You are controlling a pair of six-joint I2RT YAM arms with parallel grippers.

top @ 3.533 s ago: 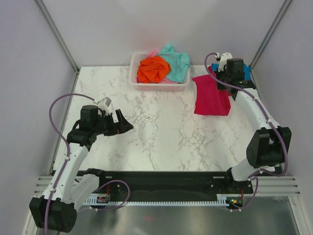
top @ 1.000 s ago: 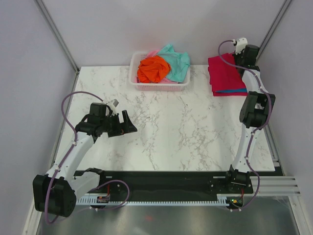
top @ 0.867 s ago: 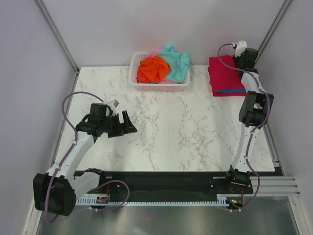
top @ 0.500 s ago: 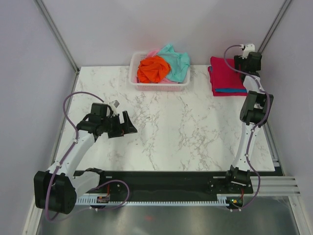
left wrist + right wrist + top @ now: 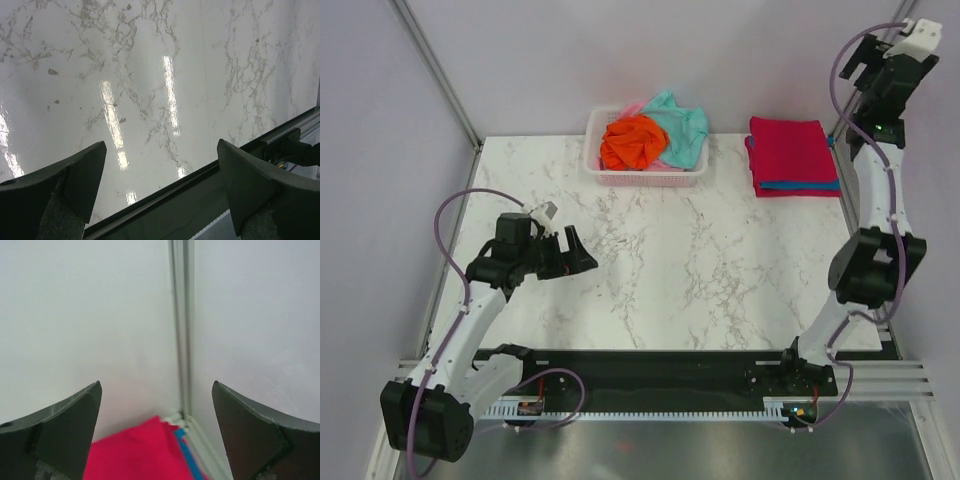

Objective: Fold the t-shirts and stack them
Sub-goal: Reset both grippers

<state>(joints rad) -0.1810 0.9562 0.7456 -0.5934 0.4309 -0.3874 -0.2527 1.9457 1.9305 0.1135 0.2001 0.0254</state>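
A folded crimson t-shirt [image 5: 790, 152] lies on top of a folded blue one [image 5: 820, 184] at the table's far right corner. In the right wrist view the same crimson t-shirt [image 5: 135, 455] shows with the blue edge [image 5: 189, 460] under it. My right gripper [image 5: 876, 55] hangs high above that stack, open and empty. An orange t-shirt [image 5: 632, 141], a mint-teal one [image 5: 682, 128] and a bit of pink cloth [image 5: 629, 108] fill the basket. My left gripper [image 5: 579, 254] is open and empty over the left part of the table.
The white slatted basket [image 5: 642, 177] stands at the back centre. Grey walls and a corner post [image 5: 181, 330] close in behind the stack. The marble table [image 5: 165, 80] ends at a dark rail [image 5: 200, 200] along the near edge.
My right gripper has opened, let go of the crimson t-shirt and risen high above the stack. The left arm has shifted only slightly.
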